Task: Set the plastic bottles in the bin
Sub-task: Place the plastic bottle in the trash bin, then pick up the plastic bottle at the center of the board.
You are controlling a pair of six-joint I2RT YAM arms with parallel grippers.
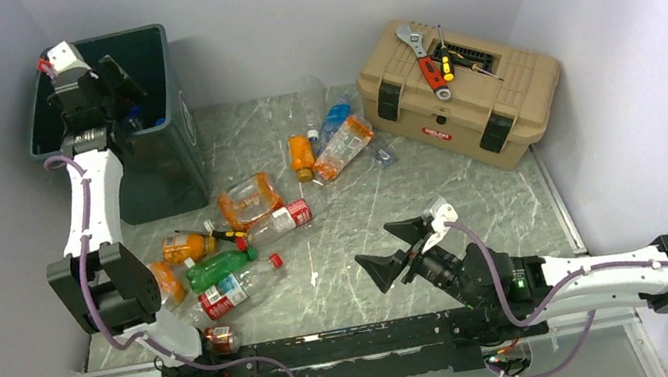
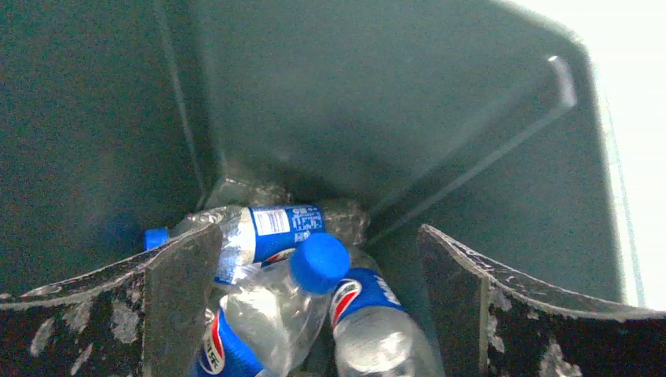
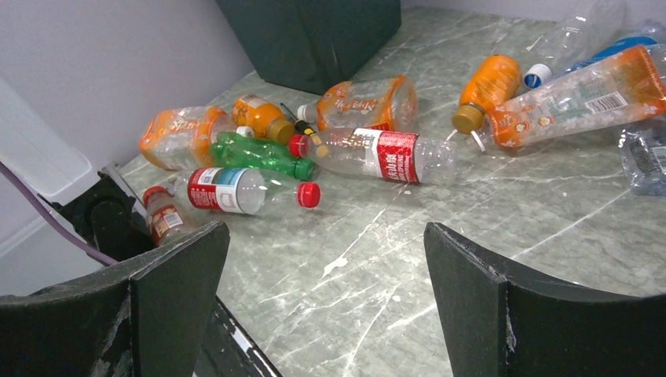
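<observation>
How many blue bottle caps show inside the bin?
2. One blue cap lies at the left, on the sideways Pepsi bottle; the other is central, nearer the camera. More may be hidden in the bin.

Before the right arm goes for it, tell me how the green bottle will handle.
Lying on its side on the smooth table, the green bottle will probably roll if nudged. It looks like thin plastic, so likely light and easily dented. The red-and-blue-labelled bottle close beside it may shift too.
</observation>
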